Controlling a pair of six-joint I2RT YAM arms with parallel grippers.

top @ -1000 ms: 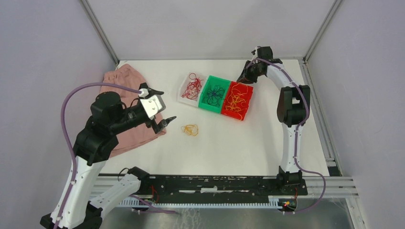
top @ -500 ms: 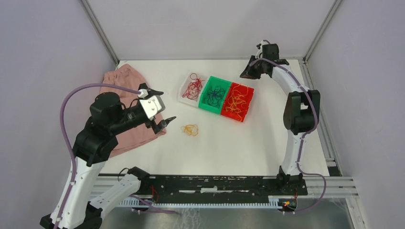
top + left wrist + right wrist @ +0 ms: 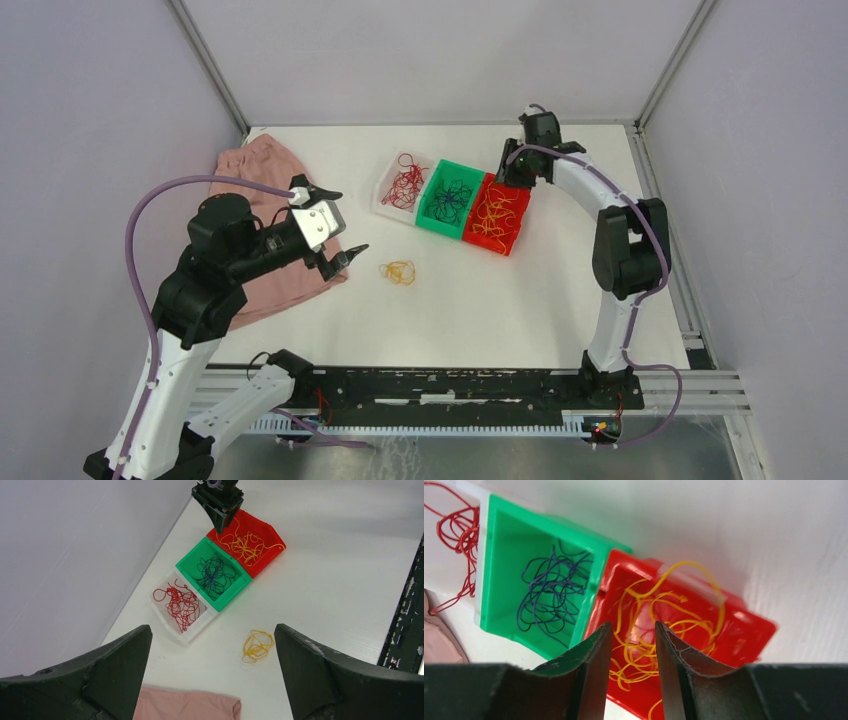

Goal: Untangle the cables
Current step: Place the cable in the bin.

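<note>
Loose yellow cables lie on the table beside the left hand, in a small coil near a pink cloth. Farther back, the right hand hangs from an arched arm, narrowly parted and empty, over the red tray.

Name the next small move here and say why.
Probably move the right gripper to the yellow wires in the red bin and close it. They show between that gripper's fingers in the wrist view, while the other yellow bundle lies alone on the table.
</note>
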